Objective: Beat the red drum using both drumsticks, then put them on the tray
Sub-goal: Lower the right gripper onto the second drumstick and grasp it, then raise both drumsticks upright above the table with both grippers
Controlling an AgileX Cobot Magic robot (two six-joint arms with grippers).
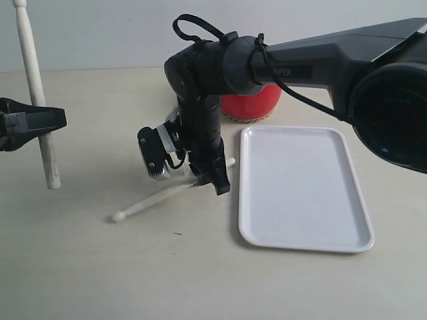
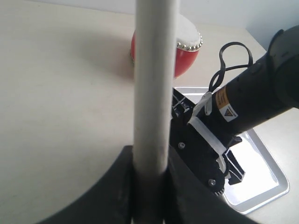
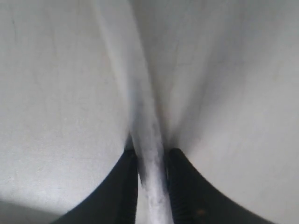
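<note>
My left gripper point(image 1: 41, 124) at the left edge is shut on one pale drumstick point(image 1: 37, 93) and holds it upright above the table; in the left wrist view that drumstick point(image 2: 154, 84) rises from between the jaws of the left gripper point(image 2: 149, 186). The second drumstick point(image 1: 157, 198) lies on the table left of the tray. My right gripper point(image 1: 212, 181) points down over the stick's far end, fingers on either side. In the right wrist view the right gripper point(image 3: 152, 186) closes on this drumstick point(image 3: 148, 154). The red drum point(image 1: 257, 103) stands behind the right arm, mostly hidden; its white top shows on the red drum point(image 2: 187, 51).
The white tray point(image 1: 300, 187) lies empty to the right of the right gripper; a corner of the tray point(image 2: 261, 177) shows in the left wrist view. The right arm point(image 1: 320, 63) stretches across from the right, over the tray's far edge.
</note>
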